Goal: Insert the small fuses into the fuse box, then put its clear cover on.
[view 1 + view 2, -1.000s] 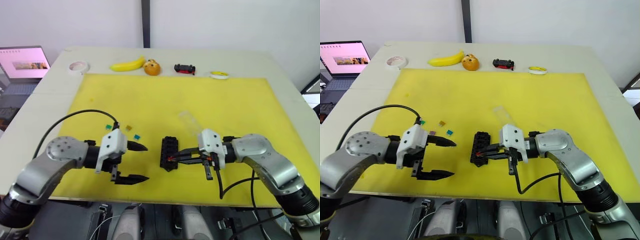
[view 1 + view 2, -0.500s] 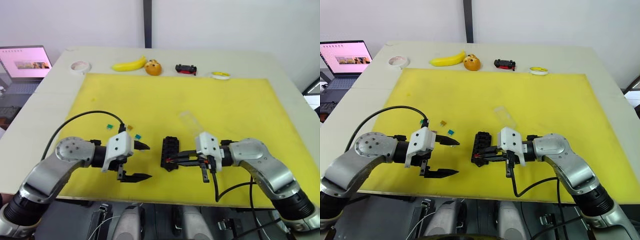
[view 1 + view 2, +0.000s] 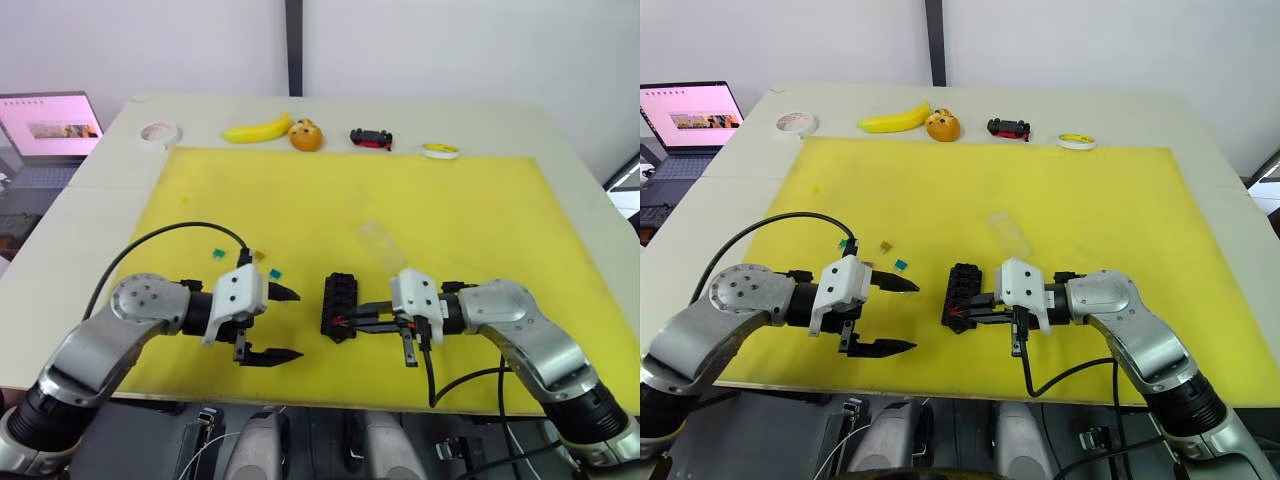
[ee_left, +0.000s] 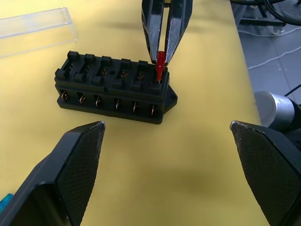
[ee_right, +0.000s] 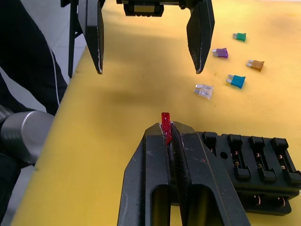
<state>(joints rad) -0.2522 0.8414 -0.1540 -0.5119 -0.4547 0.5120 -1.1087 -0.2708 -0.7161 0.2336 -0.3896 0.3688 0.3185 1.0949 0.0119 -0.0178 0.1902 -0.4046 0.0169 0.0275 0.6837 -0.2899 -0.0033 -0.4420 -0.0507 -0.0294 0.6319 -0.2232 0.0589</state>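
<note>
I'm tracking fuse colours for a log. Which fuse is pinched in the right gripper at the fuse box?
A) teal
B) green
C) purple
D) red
D: the right gripper is shut on the red fuse at the end slot of the fuse box.

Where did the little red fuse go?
The red fuse is pinched in the right gripper, right over the end slot of the fuse box, near the front middle of the yellow mat.
</note>
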